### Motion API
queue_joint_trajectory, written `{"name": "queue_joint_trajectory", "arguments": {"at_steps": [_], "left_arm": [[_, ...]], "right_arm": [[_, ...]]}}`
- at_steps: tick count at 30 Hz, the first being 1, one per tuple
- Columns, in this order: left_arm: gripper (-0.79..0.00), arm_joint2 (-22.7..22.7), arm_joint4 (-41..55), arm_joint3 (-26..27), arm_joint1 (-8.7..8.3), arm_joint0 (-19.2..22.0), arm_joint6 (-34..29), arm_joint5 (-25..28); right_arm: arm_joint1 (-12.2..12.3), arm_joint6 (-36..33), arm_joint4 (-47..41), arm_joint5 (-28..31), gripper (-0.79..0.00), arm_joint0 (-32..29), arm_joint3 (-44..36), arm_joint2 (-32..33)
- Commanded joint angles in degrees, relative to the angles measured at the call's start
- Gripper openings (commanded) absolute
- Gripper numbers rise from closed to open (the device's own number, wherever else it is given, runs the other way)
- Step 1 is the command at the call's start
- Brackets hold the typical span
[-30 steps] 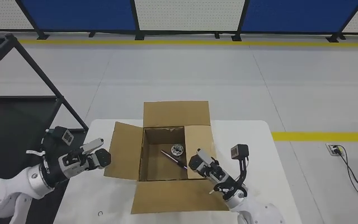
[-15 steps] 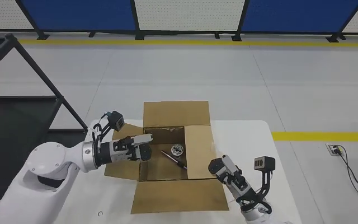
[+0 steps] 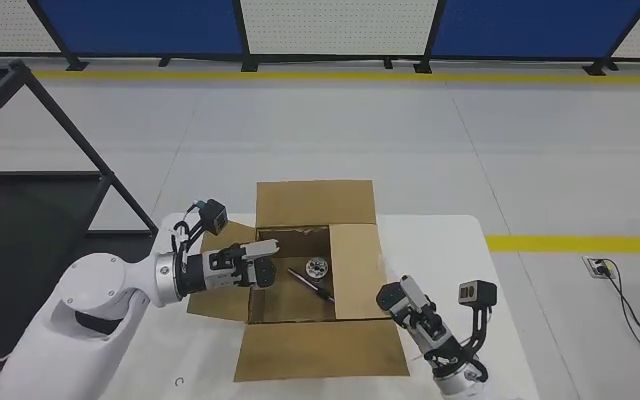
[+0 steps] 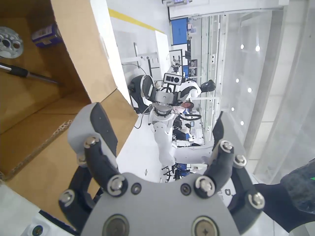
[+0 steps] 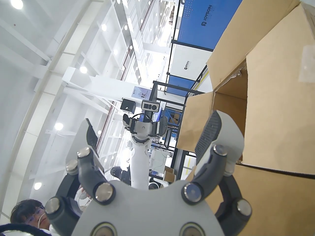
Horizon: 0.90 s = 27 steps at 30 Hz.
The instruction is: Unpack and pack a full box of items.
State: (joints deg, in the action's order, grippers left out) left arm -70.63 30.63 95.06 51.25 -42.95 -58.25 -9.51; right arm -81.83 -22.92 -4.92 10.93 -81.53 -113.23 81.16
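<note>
One brown cardboard box (image 3: 290,243), its four flaps (image 3: 305,348) folded out, stands on one white table (image 3: 440,260). Inside I count three items: one silver round metal disc with holes (image 3: 317,266), one slim black-and-silver pen-like tool (image 3: 311,285), and one small blue-and-white packet (image 4: 45,36).

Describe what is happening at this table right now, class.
A two-armed robot is working at an open cardboard box on a white table. The left arm hovers at the box's left rim, jaws open and empty. The right arm sits beside the near right corner, jaws also open and empty. Inside lie a holed metal disc, a pen-like tool and a small blue box.
</note>
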Motion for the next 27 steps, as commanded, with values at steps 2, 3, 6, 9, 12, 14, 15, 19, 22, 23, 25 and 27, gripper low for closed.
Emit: {"name": "queue_joint_trajectory", "arguments": {"at_steps": [2, 3, 6, 9, 12, 14, 15, 19, 22, 23, 25, 27], "left_arm": [[0.0, 4.0, -2.02, -0.21, 0.73, 0.37, 2.74, -0.58], [0.0, 5.72, -2.4, -0.51, 1.14, 1.05, 3.72, -0.84], [0.0, 11.43, -3.17, -2.92, 2.62, 4.06, 5.0, -1.32], [0.0, 17.12, -4.51, -7.58, 4.46, 7.86, 6.68, -1.57], [0.0, 22.35, -4.73, -12.4, 6.57, 11.33, 8.11, -1.59], [0.0, 25.26, -4.87, -15.21, 7.95, 13.33, 8.83, -1.57], [0.0, 26.36, -3.92, -16.49, 8.63, 14.07, 8.69, -1.23], [0.0, 30.22, -3.66, -21.29, 11.05, 16.77, 10.05, -0.33], [0.0, 31.76, -1.75, -23.91, 12.63, 18.06, 10.23, 0.72], [0.0, 32.05, -1.28, -24.82, 13.07, 18.46, 10.38, 1.1], [0.0, 32.46, -0.72, -26.11, 13.84, 19.15, 10.84, 1.91], [0.0, 32.61, -0.35, -26.76, 14.44, 19.68, 10.99, 2.8]], "right_arm": [[0.04, -0.09, -2.13, 1.34, 0.0, 0.5, 1.04, -0.28], [0.08, 0.05, -2.63, 2.07, 0.0, 0.44, 1.24, -0.08], [0.27, -0.22, -4.09, 4.26, 0.0, -0.6, 0.86, 0.91], [0.55, -0.86, -5.01, 6.69, 0.0, -2.58, -0.23, 2.26], [0.8, -0.93, -5.61, 8.39, 0.0, -4.67, -1.22, 3.54], [0.93, -0.81, -5.78, 9.25, 0.0, -5.91, -1.86, 4.08], [1.0, -0.82, -5.75, 9.65, 0.0, -6.46, -2.17, 4.29], [1.24, -0.79, -5.63, 10.71, 0.0, -8.06, -3.19, 4.95], [1.42, -0.86, -5.11, 11.16, 0.0, -8.87, -3.86, 5.18], [1.49, -1.07, -4.64, 11.24, 0.0, -9.12, -4.1, 5.16], [1.64, -1.89, -3.57, 11.44, 0.0, -9.53, -4.56, 4.98], [1.79, -2.75, -2.57, 11.64, 0.0, -9.91, -4.83, 4.68]]}}
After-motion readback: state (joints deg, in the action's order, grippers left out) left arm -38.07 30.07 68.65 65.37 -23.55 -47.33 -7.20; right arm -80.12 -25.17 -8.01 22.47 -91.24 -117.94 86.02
